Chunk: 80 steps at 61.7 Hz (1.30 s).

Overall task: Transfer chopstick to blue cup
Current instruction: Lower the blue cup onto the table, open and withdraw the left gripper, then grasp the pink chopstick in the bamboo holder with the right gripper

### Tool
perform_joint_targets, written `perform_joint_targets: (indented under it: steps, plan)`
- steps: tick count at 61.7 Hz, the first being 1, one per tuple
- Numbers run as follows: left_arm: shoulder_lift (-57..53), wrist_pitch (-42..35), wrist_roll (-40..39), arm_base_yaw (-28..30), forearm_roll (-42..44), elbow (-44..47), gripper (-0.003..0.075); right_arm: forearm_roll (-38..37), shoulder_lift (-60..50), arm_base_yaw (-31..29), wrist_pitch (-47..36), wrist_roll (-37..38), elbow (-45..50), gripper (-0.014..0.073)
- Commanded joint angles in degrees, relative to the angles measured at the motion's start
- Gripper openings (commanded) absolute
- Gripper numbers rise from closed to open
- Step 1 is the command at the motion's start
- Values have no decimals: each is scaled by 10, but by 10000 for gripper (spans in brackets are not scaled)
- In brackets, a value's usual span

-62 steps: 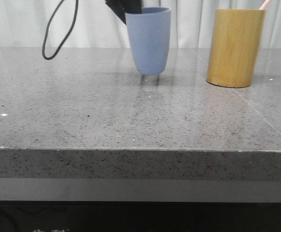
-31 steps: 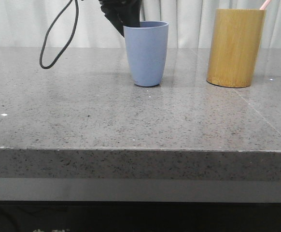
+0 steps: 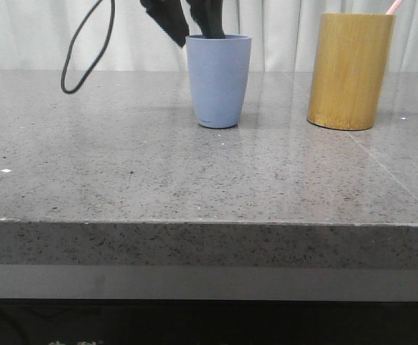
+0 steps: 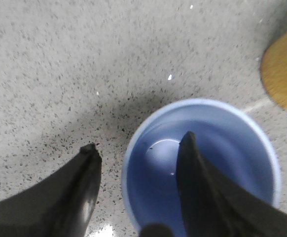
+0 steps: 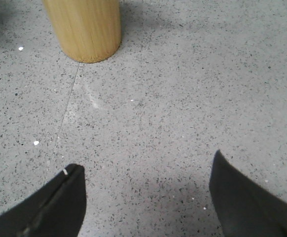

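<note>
The blue cup point(image 3: 218, 80) stands upright on the grey stone table point(image 3: 123, 165), left of the tan cylinder point(image 3: 350, 70). A pink chopstick tip point(image 3: 393, 7) sticks out of the tan cylinder's top; the rest is hidden inside. My left gripper point(image 3: 198, 30) is open and straddles the blue cup's near-left rim: one finger is inside the cup point(image 4: 202, 163), the other outside, with gaps to the wall. The cup point(image 4: 232, 148) is empty. My right gripper point(image 5: 146, 170) is open and empty above bare table, near the tan cylinder point(image 5: 82, 27). It does not show in the front view.
A black cable point(image 3: 87, 50) loops down over the table at the back left. White curtains hang behind. The table's front edge point(image 3: 209, 221) runs across the front view. A tile seam point(image 5: 64, 113) runs from the tan cylinder's base.
The blue cup came down from a raised position and now rests on the table. My left gripper's fingers have spread apart from the cup's wall.
</note>
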Motion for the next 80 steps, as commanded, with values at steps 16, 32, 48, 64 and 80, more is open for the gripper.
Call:
perform_joint_targets:
  steps: [16,32,48,64,80]
  plan:
    - [-151,-4,4,16,-35,-20,312,3,-3,-2,-87,-3,-16,542]
    - [-231,16,20,16,-40,-11,312,19,-1,-31,-102,33,-26,542]
    - [-343,-38,32,16,-40,152,312,80,30,-106,-96,30,-84,542]
    - [-519,-198,33,16,-37,442,312,201,145,-122,-16,-77,-197,542]
    - [-671,-254,32,16,-39,661,312,331,262,-122,25,-188,-306,542]
